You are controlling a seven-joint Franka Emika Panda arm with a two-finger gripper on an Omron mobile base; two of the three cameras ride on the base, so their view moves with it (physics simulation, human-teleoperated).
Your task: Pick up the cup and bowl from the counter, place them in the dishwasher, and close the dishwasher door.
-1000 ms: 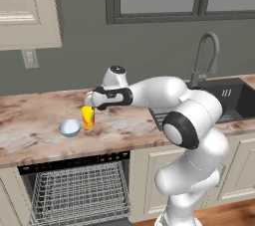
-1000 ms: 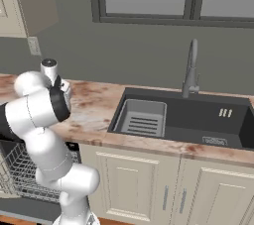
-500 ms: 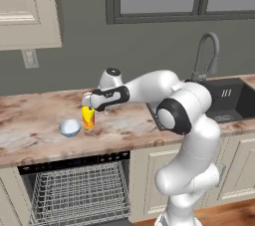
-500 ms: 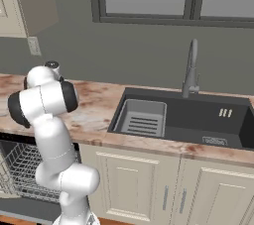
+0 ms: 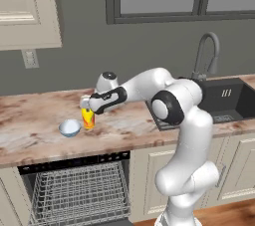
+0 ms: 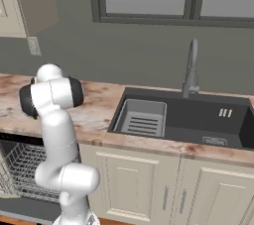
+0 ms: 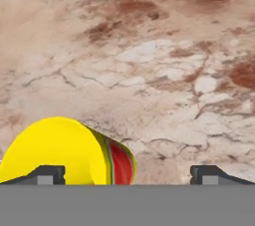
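The yellow cup with its red-orange patch stands upright on the marbled counter. The pale bowl sits just to its left, apart from it. My gripper hangs right above the cup's rim. In the hand view the gripper is open, fingers wide apart, and the cup lies low, against the left fingertip. Below the counter the dishwasher stands open with its wire rack pulled out. The dishwasher door is partly in view.
A dark sink basin with a tall faucet lies to the right. Cream cabinets run under the counter, and an upper cabinet hangs at the left. The dishwasher rack also shows beside my arm's base.
The gripper has crept left and slightly down onto the cup. My elbow has swung left. Cup and bowl have not moved.
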